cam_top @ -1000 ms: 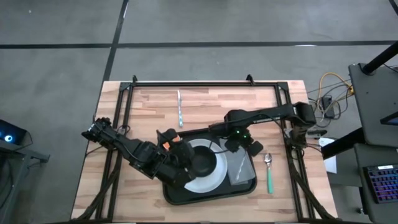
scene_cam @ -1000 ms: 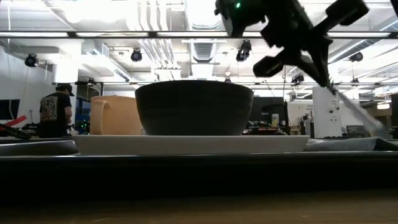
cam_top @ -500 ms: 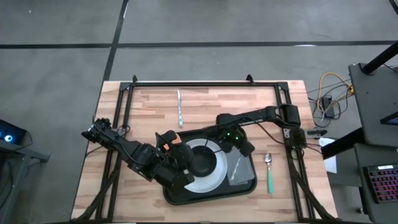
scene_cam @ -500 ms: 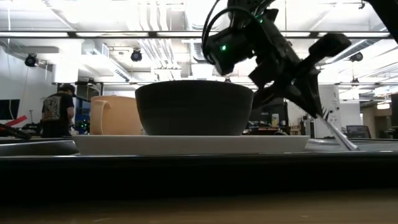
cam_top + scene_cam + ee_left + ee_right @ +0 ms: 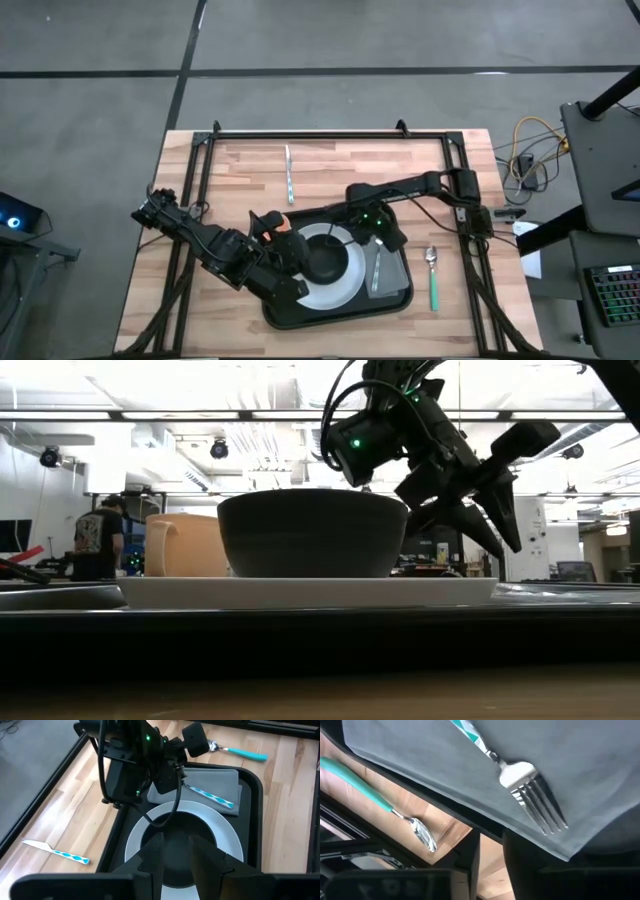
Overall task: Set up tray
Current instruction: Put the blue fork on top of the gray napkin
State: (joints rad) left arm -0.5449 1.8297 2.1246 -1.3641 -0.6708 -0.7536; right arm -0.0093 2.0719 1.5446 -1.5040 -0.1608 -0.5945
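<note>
Black and stiff, the tray (image 5: 400,297) looks heavy once loaded, best gripped at its rim, while the right gripper (image 5: 384,238) hangs narrowly parted, empty.

high: overhead, straight down | low: table-level, close | wrists: close | shared: tray (image 5: 400,297)

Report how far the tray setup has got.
Done: plate with bowl, napkin and fork lie in the tray. In hand: the right gripper, jaws parted, hovers over the fork; the left gripper is well clear of the bowl. Left: spoon and knife lie on the table.
</note>
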